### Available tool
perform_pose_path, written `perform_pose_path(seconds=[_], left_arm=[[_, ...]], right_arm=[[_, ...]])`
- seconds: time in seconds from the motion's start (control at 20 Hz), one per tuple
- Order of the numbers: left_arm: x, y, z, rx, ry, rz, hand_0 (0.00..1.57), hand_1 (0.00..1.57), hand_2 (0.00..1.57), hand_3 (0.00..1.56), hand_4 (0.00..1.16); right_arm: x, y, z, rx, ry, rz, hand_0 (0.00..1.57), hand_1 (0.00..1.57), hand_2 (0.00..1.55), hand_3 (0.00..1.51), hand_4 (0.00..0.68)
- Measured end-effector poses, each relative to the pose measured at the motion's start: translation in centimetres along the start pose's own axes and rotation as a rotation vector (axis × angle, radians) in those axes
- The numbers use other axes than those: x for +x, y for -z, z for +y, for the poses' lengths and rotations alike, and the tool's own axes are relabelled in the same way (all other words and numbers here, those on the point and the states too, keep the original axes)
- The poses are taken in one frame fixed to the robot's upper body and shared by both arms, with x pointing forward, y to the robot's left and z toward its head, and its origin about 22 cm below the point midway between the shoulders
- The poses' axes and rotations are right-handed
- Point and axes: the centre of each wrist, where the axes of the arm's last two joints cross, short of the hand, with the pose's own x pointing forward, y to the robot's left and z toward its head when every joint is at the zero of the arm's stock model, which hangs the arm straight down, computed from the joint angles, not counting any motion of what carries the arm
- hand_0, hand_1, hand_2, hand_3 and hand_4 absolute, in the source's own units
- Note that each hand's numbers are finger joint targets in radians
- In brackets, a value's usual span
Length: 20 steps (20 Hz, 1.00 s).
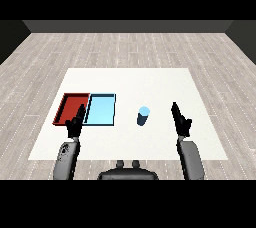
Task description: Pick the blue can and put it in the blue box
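Observation:
The blue can [143, 116] stands upright on the white table [150, 82], a little right of the light blue tray [100, 109]. My right hand [180, 119] hovers to the right of the can, apart from it, with its fingers straight and holding nothing. My left hand [75, 123] is raised over the near edge between the red tray [71, 108] and the light blue tray, fingers straight, holding nothing. Both trays hold nothing.
The red tray and the light blue tray lie side by side at the table's left. Bare table surface lies behind the can and at the right. Wooden floor surrounds the table.

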Motion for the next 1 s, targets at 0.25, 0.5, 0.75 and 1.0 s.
perform_pose_path(seconds=[0.25,0.5,0.75,1.0], left_arm=[[-0.1,0.0,-0.6,-0.032,-0.007,-0.004,0.0,0.0,0.0,0.0,0.0],[1.7,0.1,-1.7,-0.043,-0.127,-0.264,0.0,0.0,0.0,0.0,0.0],[1.0,-0.2,-1.3,-0.049,-0.195,-0.411,0.0,0.0,0.0,0.0,0.0],[0.7,0.1,-1.8,-0.044,-0.211,-0.458,0.0,0.0,0.0,0.0,0.0]], right_arm=[[0.1,0.8,0.2,0.025,0.013,-0.017,0.0,0.0,0.0,0.0,0.0],[1.9,1.6,1.0,0.091,0.157,-0.198,0.0,0.0,0.0,0.0,0.0],[1.4,2.0,0.6,0.13,0.231,-0.287,0.0,0.0,0.0,0.0,0.0],[0.5,1.6,0.5,0.137,0.257,-0.313,0.0,0.0,0.0,0.0,0.0]])
